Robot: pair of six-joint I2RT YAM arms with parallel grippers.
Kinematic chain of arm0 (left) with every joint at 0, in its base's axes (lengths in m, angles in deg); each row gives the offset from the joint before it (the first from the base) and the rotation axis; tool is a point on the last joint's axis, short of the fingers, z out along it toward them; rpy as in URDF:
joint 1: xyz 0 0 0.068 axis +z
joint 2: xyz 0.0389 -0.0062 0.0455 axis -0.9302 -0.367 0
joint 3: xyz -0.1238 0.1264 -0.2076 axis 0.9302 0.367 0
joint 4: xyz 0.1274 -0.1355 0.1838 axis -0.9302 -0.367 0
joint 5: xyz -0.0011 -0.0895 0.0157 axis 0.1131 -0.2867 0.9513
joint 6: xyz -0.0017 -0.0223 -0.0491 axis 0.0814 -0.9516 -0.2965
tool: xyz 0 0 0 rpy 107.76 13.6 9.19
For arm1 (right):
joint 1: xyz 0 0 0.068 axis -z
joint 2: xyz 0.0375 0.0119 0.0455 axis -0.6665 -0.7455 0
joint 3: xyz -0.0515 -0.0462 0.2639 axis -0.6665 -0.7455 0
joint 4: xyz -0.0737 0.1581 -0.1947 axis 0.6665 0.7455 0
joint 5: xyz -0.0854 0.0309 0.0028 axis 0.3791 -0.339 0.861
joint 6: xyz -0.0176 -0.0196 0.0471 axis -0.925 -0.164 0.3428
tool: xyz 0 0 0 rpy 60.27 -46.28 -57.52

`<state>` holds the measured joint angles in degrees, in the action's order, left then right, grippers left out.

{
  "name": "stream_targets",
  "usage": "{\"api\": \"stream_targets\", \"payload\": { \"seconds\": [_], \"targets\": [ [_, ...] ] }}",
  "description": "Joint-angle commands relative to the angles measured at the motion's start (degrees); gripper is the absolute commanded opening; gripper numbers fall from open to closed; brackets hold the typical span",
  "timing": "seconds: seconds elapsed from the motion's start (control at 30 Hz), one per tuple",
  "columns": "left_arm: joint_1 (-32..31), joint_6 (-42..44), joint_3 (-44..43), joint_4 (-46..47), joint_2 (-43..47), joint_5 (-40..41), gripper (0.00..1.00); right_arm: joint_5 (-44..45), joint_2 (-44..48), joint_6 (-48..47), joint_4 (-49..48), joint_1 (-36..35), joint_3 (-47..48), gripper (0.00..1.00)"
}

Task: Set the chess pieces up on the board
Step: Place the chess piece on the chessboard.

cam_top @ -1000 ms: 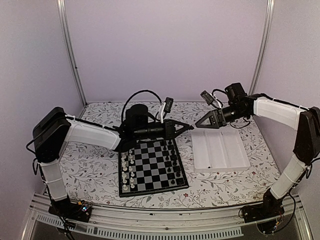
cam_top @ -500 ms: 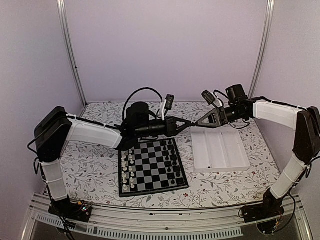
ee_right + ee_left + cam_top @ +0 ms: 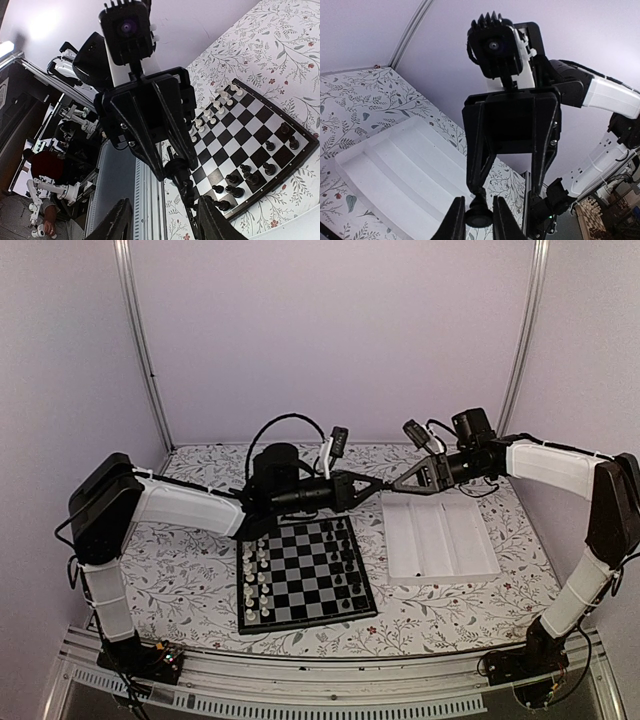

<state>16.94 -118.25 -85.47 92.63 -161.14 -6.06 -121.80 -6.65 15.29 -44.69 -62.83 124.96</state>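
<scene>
Above the gap between the board (image 3: pixel 310 623) and the tray, both grippers meet tip to tip. My left gripper (image 3: pixel 479 221) is shut on the round base of a black chess piece (image 3: pixel 479 212), whose top points at the right gripper (image 3: pixel 507 192). One right finger (image 3: pixel 477 180) touches the piece's top. In the right wrist view my right gripper (image 3: pixel 167 220) stands open, its fingers wide on either side of the piece (image 3: pixel 187 187) held out by the left gripper (image 3: pixel 182 172). Several black pieces (image 3: pixel 348 562) stand along the board's right side.
White chessmen (image 3: pixel 255 580) fill the board's left columns. A white ridged tray (image 3: pixel 440 540) lies right of the board, with a small dark thing near its front left corner. Floral cloth covers the table; frame posts rise at the back corners.
My right gripper has stayed by the left gripper's tips, with its jaws narrowing. The left gripper rose slightly, still holding the piece.
</scene>
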Motion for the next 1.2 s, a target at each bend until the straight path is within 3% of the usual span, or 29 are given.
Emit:
{"api": "stream_targets", "payload": {
  "seconds": [0.0,0.17,0.4,0.6,0.83,1.17],
  "targets": [
    [-0.9,1.0,-2.3,0.4,-0.1,0.5,0.18,3.0,1.6,0.0,-0.5,-0.1,0.1,0.46],
    [-1.0,1.2,-2.9,-1.3,-0.1,1.4,0.17,7.3,2.4,-0.1,-0.1,0.3,0.4,0.46],
    [-0.9,1.1,-3.9,-1.3,-1.1,0.5,0.18,-2.4,1.0,1.3,-2.4,0.3,-0.3,0.42],
    [-1.1,1.0,-4.6,-1.2,-1.9,-0.1,0.18,-6.0,-0.4,4.0,-4.5,0.2,-0.3,0.32],
    [-1.1,0.6,-5.1,-1.2,-2.7,-0.8,0.18,-6.2,-0.6,4.3,-5.3,0.2,-0.2,0.2],
    [-1.1,0.2,-5.5,-1.2,-3.0,-1.4,0.17,-5.0,-1.4,3.9,-5.2,0.3,1.3,0.18]
  ]
}}
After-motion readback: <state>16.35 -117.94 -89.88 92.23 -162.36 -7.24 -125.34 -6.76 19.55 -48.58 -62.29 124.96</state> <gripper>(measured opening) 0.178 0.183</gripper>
